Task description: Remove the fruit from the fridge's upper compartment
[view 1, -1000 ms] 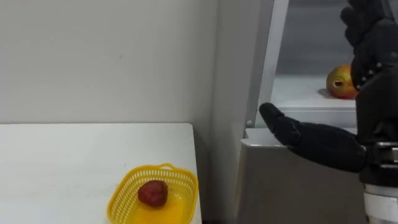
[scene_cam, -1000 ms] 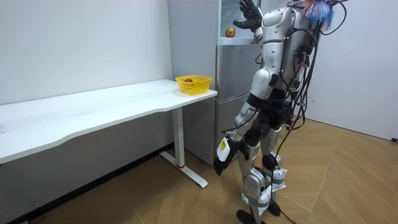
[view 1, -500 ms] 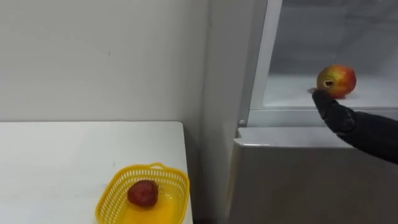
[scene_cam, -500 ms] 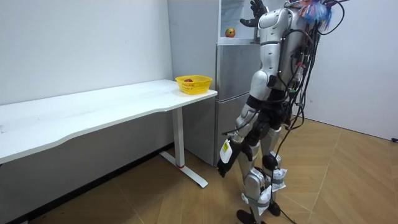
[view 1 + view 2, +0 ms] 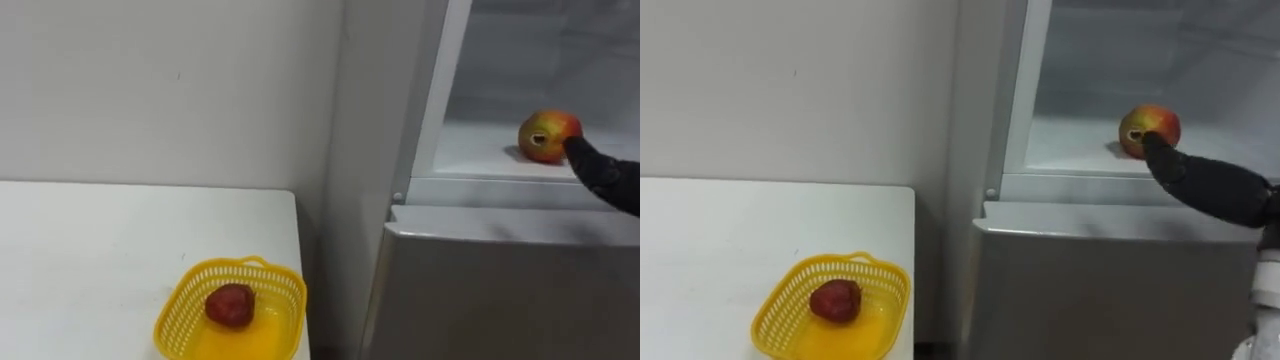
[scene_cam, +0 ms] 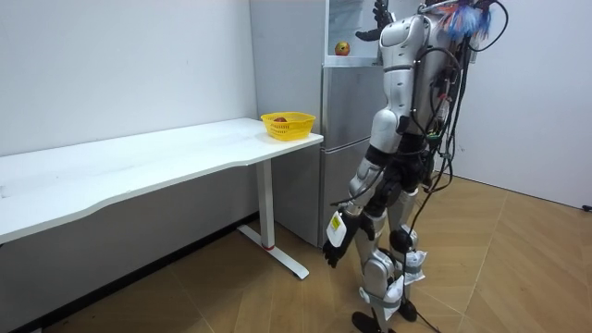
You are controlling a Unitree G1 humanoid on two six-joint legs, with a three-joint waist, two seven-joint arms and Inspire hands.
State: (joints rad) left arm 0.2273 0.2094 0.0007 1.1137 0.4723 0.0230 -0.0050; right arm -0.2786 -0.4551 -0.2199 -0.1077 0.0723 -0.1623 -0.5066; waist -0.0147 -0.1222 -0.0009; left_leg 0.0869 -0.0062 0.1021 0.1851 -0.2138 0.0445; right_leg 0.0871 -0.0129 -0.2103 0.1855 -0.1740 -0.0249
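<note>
A long white counter [image 6: 139,171] is standing along a plain pale wall [image 6: 120,65], its legs resting on a herringbone wood floor [image 6: 518,268]. A grey fridge [image 6: 344,139] is standing just beside the counter's end.

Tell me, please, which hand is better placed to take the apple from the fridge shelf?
Right. The right hand reaches into the upper fridge, its fingertip at the apple; the left hand hangs low, far below the shelf.
</note>
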